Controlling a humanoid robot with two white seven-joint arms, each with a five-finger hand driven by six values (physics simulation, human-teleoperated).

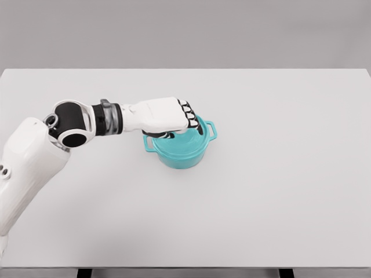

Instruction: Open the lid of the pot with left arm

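The teal pot [184, 148] stands on the white table [278, 191], a little left of the table's middle, with its lid [196, 134] on it, so the opening itself is not done. The left hand [168, 117] lies over the left part of the lid, palm down, fingers [186, 110] curled downward over the lid's top where a knob would sit (the knob itself is hidden under the hand). The hand looks still open over the lid, thumb and fingers apart, though any contact cannot be seen directly. By my judgement the reach is done and the grasp not yet made; lifting the lid clear of the pot is left. The pot's right handle [212, 128] shows just beyond the fingertips.
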